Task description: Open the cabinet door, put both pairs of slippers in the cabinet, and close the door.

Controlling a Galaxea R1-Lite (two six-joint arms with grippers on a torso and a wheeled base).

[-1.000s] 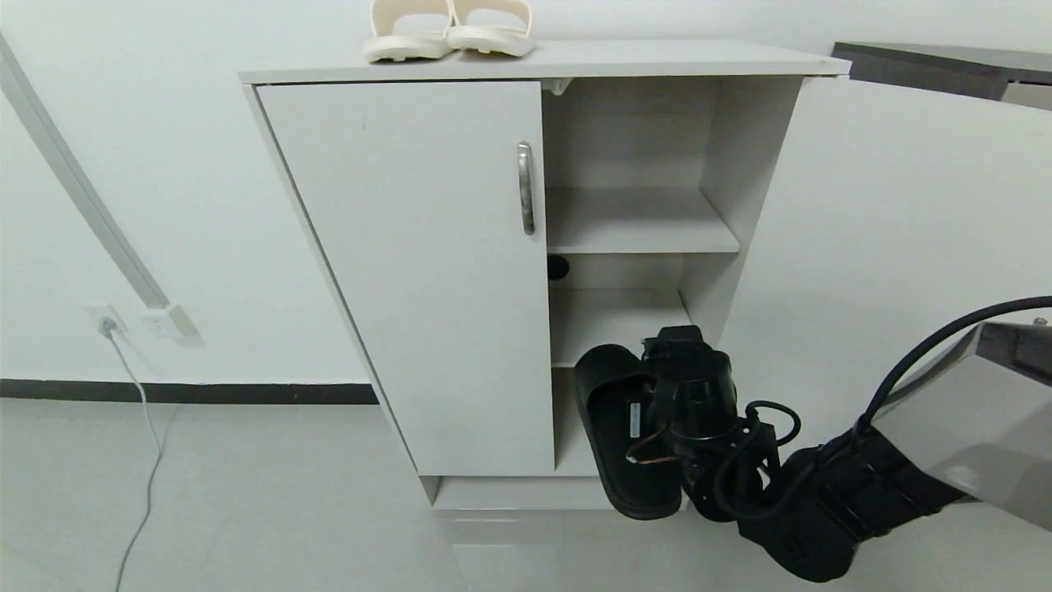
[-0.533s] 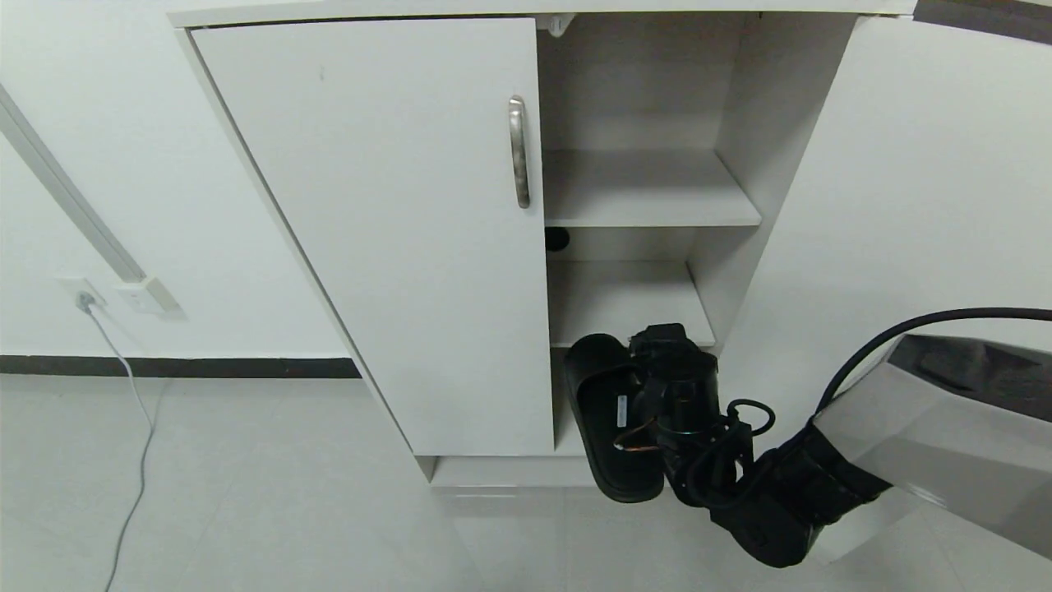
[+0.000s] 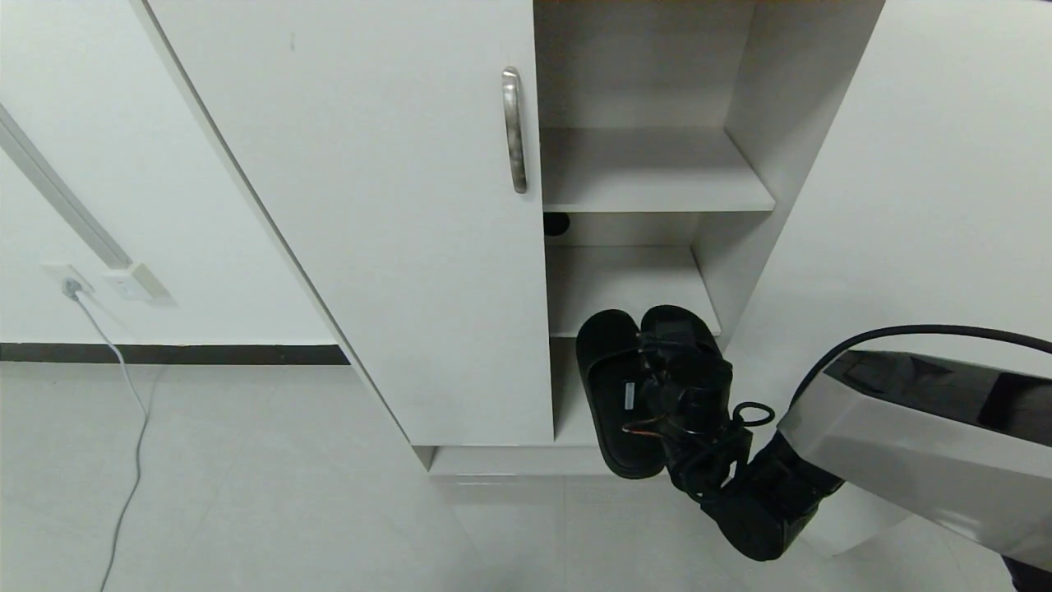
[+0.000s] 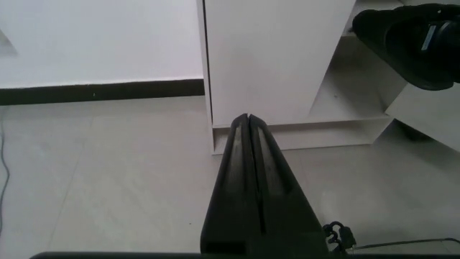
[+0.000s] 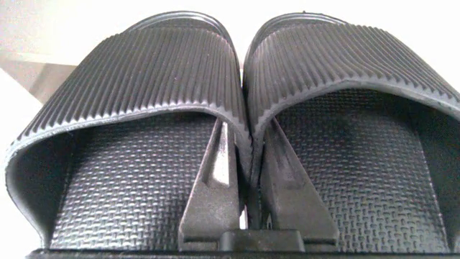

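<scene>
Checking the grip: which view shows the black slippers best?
The right wrist view: both black slippers lie side by side, and the right gripper has its jaws shut on their inner straps. The head view shows them partly behind that gripper, before the cabinet; the left wrist view catches part of them.

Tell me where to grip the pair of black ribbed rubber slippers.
The black ribbed rubber slippers lie side by side, straps touching: pinch those inner strap edges, one finger under each strap from the heel end, as the right gripper does.
</scene>
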